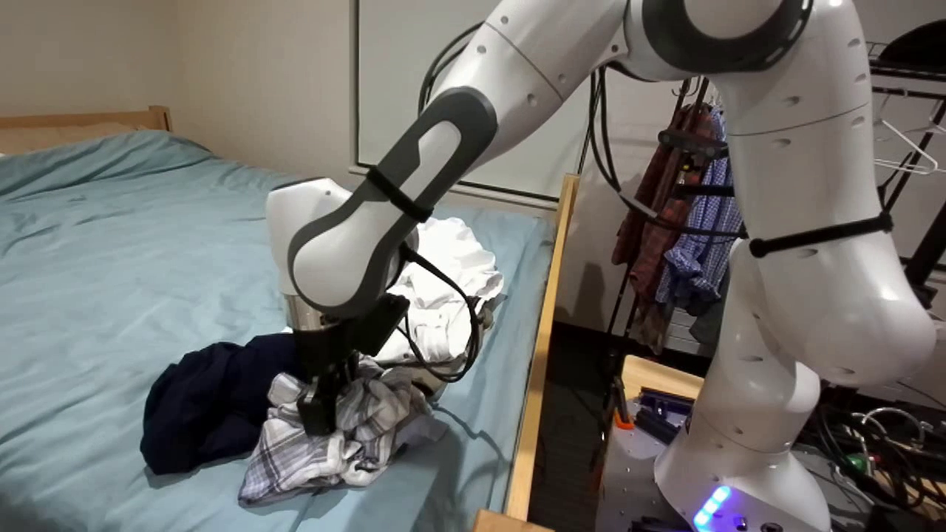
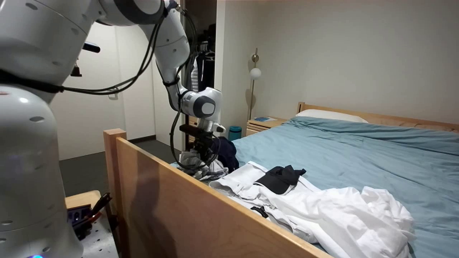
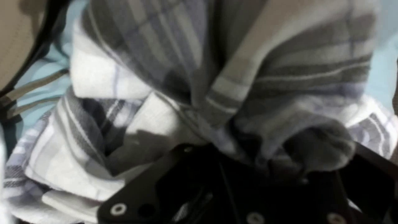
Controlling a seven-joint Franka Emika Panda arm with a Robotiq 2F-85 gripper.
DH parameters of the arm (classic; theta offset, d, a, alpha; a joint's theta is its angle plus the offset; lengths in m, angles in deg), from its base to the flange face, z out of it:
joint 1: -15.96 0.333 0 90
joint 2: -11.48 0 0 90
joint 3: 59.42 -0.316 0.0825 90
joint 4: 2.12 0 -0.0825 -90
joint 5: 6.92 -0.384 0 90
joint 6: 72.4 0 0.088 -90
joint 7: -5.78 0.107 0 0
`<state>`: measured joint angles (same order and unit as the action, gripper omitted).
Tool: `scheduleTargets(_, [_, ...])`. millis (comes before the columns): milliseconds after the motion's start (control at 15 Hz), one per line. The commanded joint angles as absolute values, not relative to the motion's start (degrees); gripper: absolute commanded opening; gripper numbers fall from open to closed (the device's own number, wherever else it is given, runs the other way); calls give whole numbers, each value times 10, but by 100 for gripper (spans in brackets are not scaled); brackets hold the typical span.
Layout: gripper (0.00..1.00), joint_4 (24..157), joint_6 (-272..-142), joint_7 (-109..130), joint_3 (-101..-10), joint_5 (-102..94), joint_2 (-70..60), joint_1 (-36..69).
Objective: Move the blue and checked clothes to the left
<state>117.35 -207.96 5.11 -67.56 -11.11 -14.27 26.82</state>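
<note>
The grey, white and purple checked cloth (image 1: 295, 462) lies crumpled on the bed near its front end. It also shows in an exterior view (image 2: 213, 171) and fills the wrist view (image 3: 174, 37). The dark blue cloth (image 1: 211, 406) lies bunched beside it, touching it, and also shows in an exterior view (image 2: 226, 154). My gripper (image 1: 325, 414) points down into the checked cloth. In the wrist view the black fingers (image 3: 273, 168) are close together with folds of checked cloth gathered between them. The fingertips are hidden in the cloth. The dark blue cloth does not show in the wrist view.
White clothes (image 2: 340, 218) lie along the bed, with a black cap (image 2: 281, 179) on them. The bed's wooden board (image 2: 172, 186) rises between the robot base and the clothes. The blue bedsheet (image 1: 148, 244) stretches beyond the clothes. A cable loop hangs beside the gripper.
</note>
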Motion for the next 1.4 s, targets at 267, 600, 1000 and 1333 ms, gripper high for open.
scheduleTargets(267, [63, 1202, -2144, 41, -696, -162, -143, 248])
scheduleTargets(600, [95, 1296, -2270, 37, -717, -196, -89, 243])
scheduleTargets(1000, [100, 1413, -2346, 83, -705, -178, -9, 257])
scheduleTargets(1333, [100, 1435, -2285, 98, -670, -99, 62, 261])
